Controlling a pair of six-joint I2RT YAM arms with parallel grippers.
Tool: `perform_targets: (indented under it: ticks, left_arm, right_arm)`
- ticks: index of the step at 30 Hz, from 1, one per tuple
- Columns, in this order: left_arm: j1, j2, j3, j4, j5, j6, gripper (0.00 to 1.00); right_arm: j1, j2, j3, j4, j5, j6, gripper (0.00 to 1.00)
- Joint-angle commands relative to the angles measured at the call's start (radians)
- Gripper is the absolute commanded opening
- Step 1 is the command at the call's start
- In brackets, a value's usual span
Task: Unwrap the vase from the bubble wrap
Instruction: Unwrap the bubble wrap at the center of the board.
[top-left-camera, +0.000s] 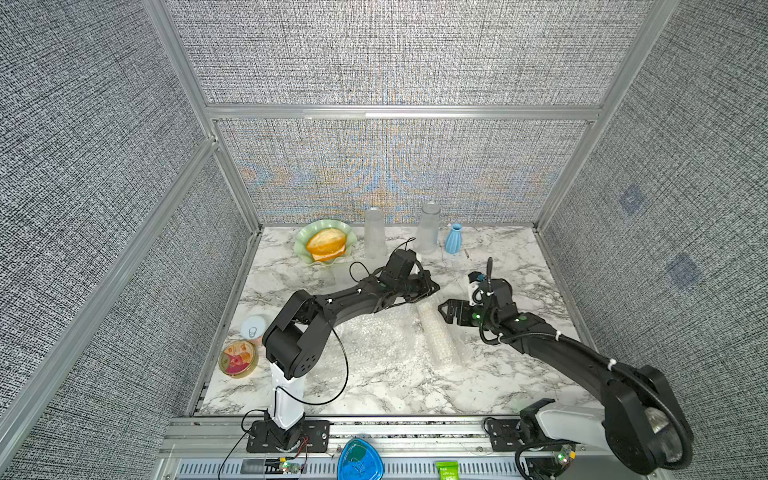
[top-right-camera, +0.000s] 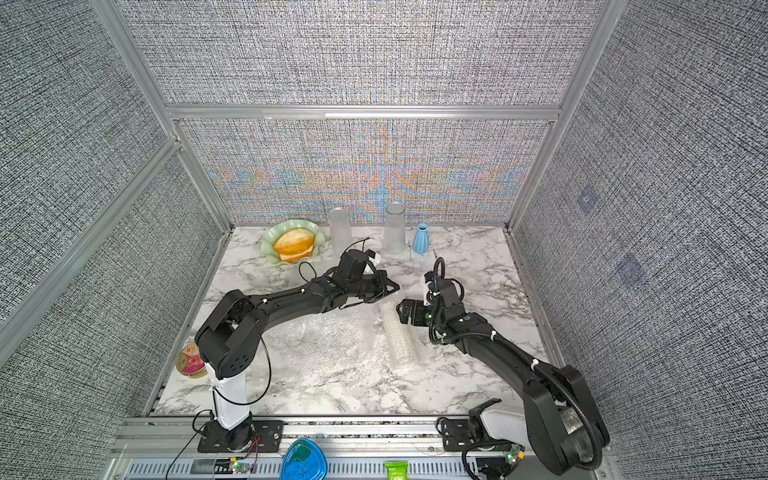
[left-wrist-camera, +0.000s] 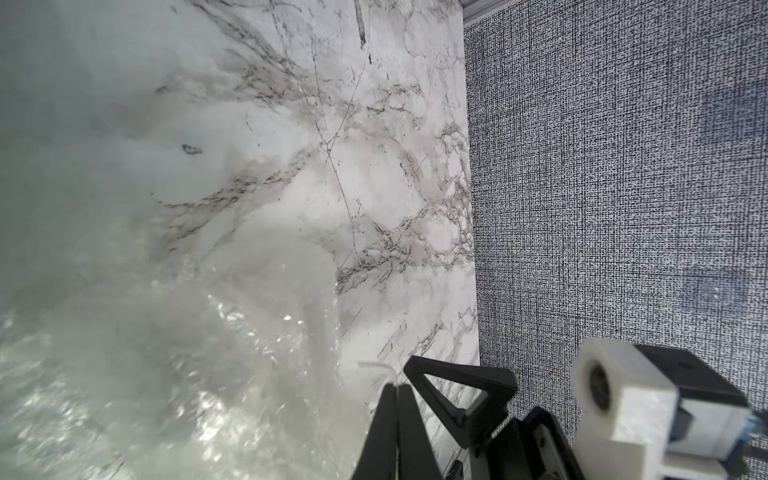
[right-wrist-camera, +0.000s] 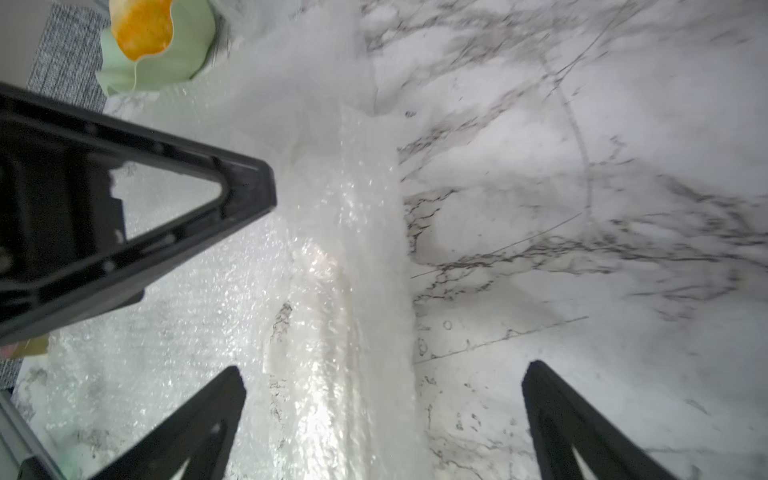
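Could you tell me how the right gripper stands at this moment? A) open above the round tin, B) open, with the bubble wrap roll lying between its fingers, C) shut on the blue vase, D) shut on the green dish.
B: in the right wrist view the right gripper is spread wide, and the bubble wrap roll runs between its fingers, ungripped.

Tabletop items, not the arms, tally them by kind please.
Rolled clear bubble wrap: 1
Flat clear bubble wrap sheet: 1
Tall clear frosted cylinders: 2
Small blue ribbed vase: 1
Green scalloped dish: 1
Round tins: 2
Total: 8
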Motion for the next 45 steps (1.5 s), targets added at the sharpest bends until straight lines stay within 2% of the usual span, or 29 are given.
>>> perform_targets:
  ticks: [1,8,9,11,13,16,18,20,24,30,36,40,45]
  left_arm:
    - [-0.01,0.051,0.081,-0.085,-0.008,0.046,0.0]
    - [-0.045,0.264,0.373,-0.274,-0.006,0.09,0.0]
    - [-0.047,0.289,0.419,-0.304,-0.004,0.098,0.14]
    - [-0.053,0.319,0.496,-0.352,-0.001,0.112,0.3]
    - [-0.055,0.327,0.551,-0.396,-0.009,0.131,0.53]
    - [-0.052,0.3,0.604,-0.481,-0.053,0.172,0.76]
    - [-0.041,0.261,0.602,-0.522,-0.081,0.192,0.84]
    - [-0.02,0.2,0.557,-0.534,-0.102,0.201,0.87]
    - [0.042,0.018,0.347,-0.501,-0.136,0.2,0.89]
    - [0.111,-0.237,0.101,-0.548,-0.227,0.212,0.91]
    - [0.126,-0.432,-0.098,-0.57,-0.3,0.185,0.91]
    - [0.135,-0.555,-0.197,-0.567,-0.354,0.175,0.91]
    - [0.138,-0.758,-0.298,-0.55,-0.505,0.194,0.9]
  right_arm:
    - [-0.007,-0.083,-0.012,-0.082,0.108,0.037,0.98]
    - [-0.01,-0.309,-0.082,-0.157,0.224,0.069,0.98]
    - [-0.009,-0.337,-0.083,-0.179,0.229,0.067,0.98]
    - [-0.01,-0.373,-0.076,-0.222,0.227,0.062,0.98]
    - [-0.011,-0.398,-0.07,-0.255,0.203,0.048,0.98]
    - [-0.009,-0.409,-0.059,-0.284,0.149,0.038,0.98]
    - [-0.005,-0.402,-0.056,-0.29,0.107,0.033,0.97]
    - [0.005,-0.382,-0.056,-0.278,0.049,0.027,0.97]
    - [0.064,-0.294,-0.047,-0.242,-0.016,0.039,0.96]
    - [0.17,-0.068,0.017,-0.228,-0.005,0.051,0.96]
    - [0.243,0.12,0.064,-0.215,0.075,0.061,0.95]
    - [0.3,0.185,0.106,-0.207,0.09,0.075,0.94]
    - [0.414,0.224,0.176,-0.17,0.064,0.159,0.93]
